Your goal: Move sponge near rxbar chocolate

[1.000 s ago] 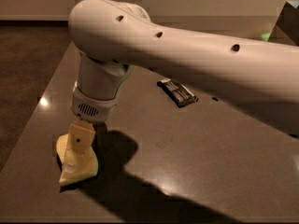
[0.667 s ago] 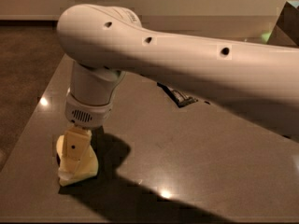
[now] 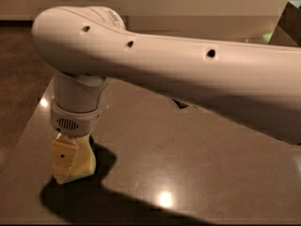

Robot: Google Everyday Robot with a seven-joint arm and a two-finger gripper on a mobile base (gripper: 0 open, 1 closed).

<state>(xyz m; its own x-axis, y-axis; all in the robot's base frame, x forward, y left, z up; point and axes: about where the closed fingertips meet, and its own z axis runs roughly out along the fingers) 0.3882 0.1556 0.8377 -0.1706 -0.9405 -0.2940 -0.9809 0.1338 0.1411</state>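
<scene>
The pale yellow sponge [image 3: 85,165] lies near the front left corner of the grey table [image 3: 188,173]. My gripper [image 3: 69,169] hangs down at a slight tilt from the white wrist [image 3: 76,112]. It is right at the sponge, covering the sponge's left part. The rxbar chocolate is almost wholly hidden behind my arm. Only a small dark corner of the bar [image 3: 181,105] shows under the arm near the table's middle, well to the right of the sponge and farther back.
My thick white arm [image 3: 197,74] crosses the view from the right and hides the back of the table. The table's left edge [image 3: 33,126] runs close to the sponge, with brown floor beyond. A greenish object [image 3: 268,36] shows at the far right.
The arm has swung left, with the gripper still at the sponge. The arm now covers most of the bar. The sponge has shifted slightly.
</scene>
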